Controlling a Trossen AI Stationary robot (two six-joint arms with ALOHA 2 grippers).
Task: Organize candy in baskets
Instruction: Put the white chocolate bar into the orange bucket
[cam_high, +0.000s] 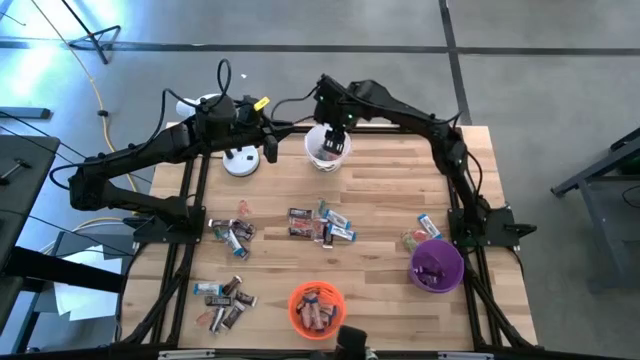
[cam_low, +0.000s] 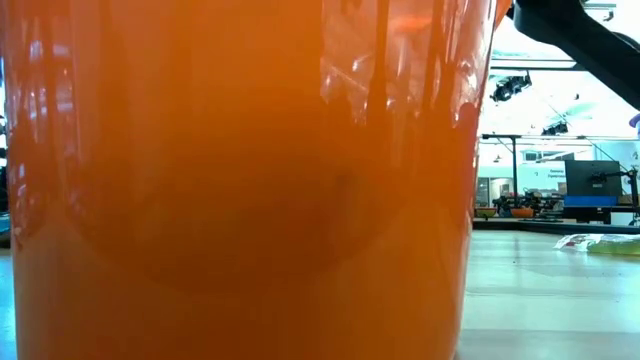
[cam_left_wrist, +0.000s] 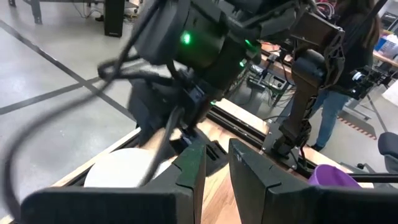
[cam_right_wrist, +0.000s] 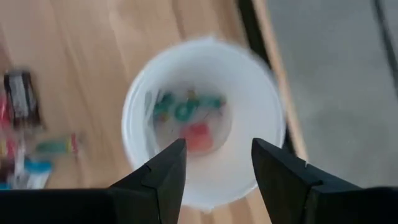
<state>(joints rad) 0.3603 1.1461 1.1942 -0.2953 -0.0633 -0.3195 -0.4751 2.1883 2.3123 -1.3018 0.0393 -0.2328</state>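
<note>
Hovering right over the white basket (cam_right_wrist: 202, 121) at the table's far edge: right gripper (cam_right_wrist: 217, 165), fingers spread, nothing between them. Green and red candy (cam_right_wrist: 186, 115) lying in the bottom of that basket. Parked beside the lamp (cam_high: 240, 160): left gripper (cam_left_wrist: 216, 165), fingers parted by a narrow gap, empty. More candy piles (cam_high: 322, 225) mid-table, orange basket (cam_high: 316, 308) near edge, purple basket (cam_high: 437, 265) on the right.
</note>
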